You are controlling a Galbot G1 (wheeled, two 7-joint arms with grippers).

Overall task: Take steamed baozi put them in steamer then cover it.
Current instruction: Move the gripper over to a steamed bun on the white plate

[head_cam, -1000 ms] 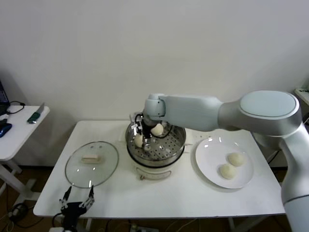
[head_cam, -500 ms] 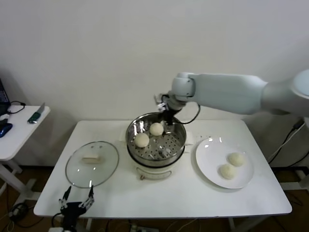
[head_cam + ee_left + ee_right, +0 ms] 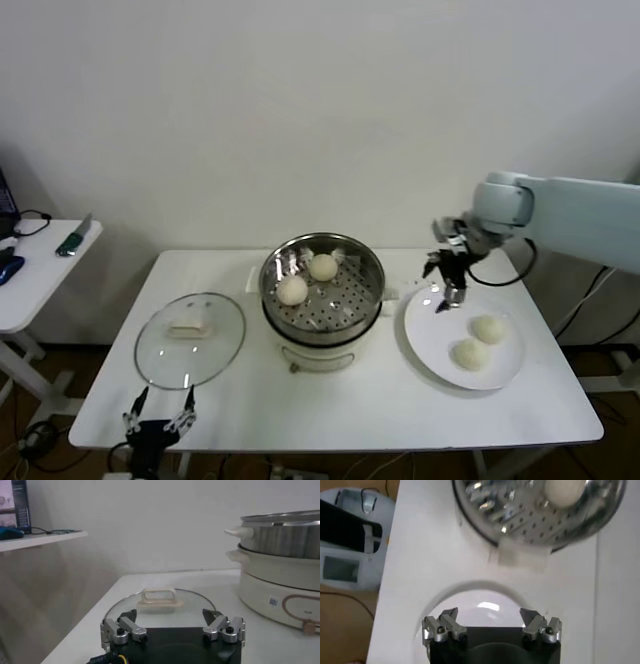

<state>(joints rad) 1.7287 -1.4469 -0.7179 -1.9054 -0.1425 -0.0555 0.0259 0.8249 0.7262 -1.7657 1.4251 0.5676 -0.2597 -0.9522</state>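
Two baozi [image 3: 323, 266] [image 3: 292, 290] lie in the steel steamer [image 3: 365, 305], which stands on its white pot base mid-table. Two more baozi [image 3: 489, 329] [image 3: 471, 354] lie on a white plate [image 3: 425, 320] to its right. My right gripper [image 3: 447, 283] is open and empty, hovering over the plate's far left edge; its wrist view shows the plate [image 3: 485, 600] below the jaws and the steamer [image 3: 520, 525] with one baozi [image 3: 563, 491] beyond. The glass cover [image 3: 190, 338] with its cream handle lies flat on the table left of the steamer. My left gripper [image 3: 158, 415] is open, parked at the front edge near the cover [image 3: 160, 605].
A small white side table [image 3: 30, 265] with tools stands at the far left. The table's front edge runs just below the cover and the plate. A wall stands close behind the table.
My right gripper has left the steamer, where it released a baozi, and swung right, empty, to above the plate. The left arm has not moved.
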